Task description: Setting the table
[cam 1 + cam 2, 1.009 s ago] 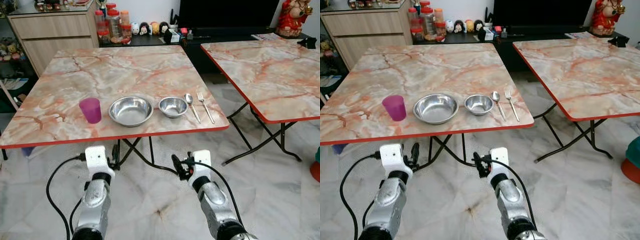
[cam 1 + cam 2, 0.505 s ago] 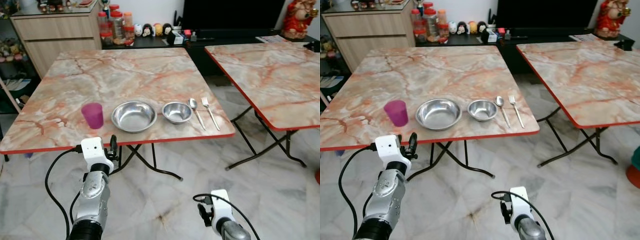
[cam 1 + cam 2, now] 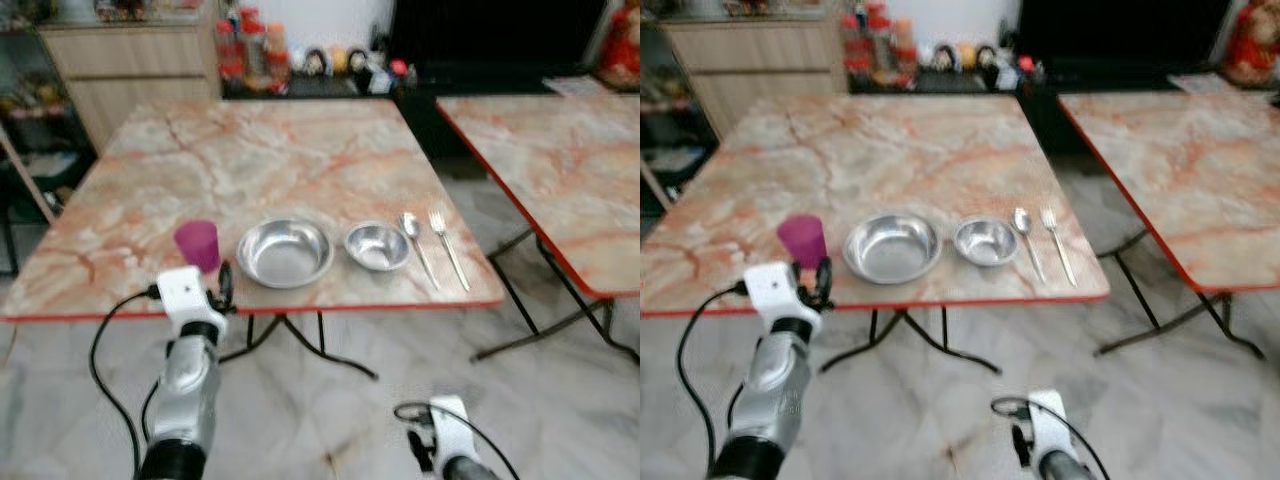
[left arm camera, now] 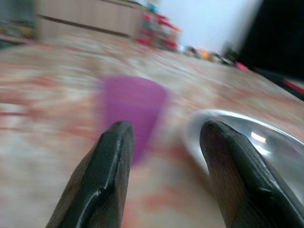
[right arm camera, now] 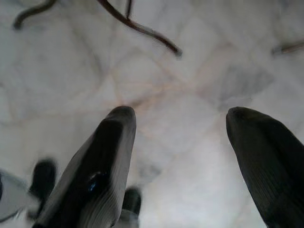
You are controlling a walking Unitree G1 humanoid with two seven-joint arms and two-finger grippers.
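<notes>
On the marble-topped table (image 3: 300, 150), near its front edge, stand a purple cup (image 3: 197, 244), a large steel bowl (image 3: 284, 252) and a small steel bowl (image 3: 377, 246). A spoon (image 3: 414, 240) and a fork (image 3: 447, 245) lie to the right of them. My left gripper (image 3: 222, 284) is at the table's front edge just in front of the cup. In the left wrist view its fingers (image 4: 111, 161) are open, and the cup (image 4: 133, 109) and large bowl (image 4: 247, 137) lie just ahead. My right gripper (image 5: 183, 161) hangs low and open over the floor.
A second marble table (image 3: 560, 170) stands to the right with a gap between the two. Black folding legs (image 3: 300, 335) cross under the near table. A wooden cabinet (image 3: 130, 60) and several jars (image 3: 245, 45) sit behind it. The eye views are blurred.
The whole view has shifted and blurred, so the camera moved. My right arm has dropped from table height towards the floor. My left gripper has come up closer to the purple cup.
</notes>
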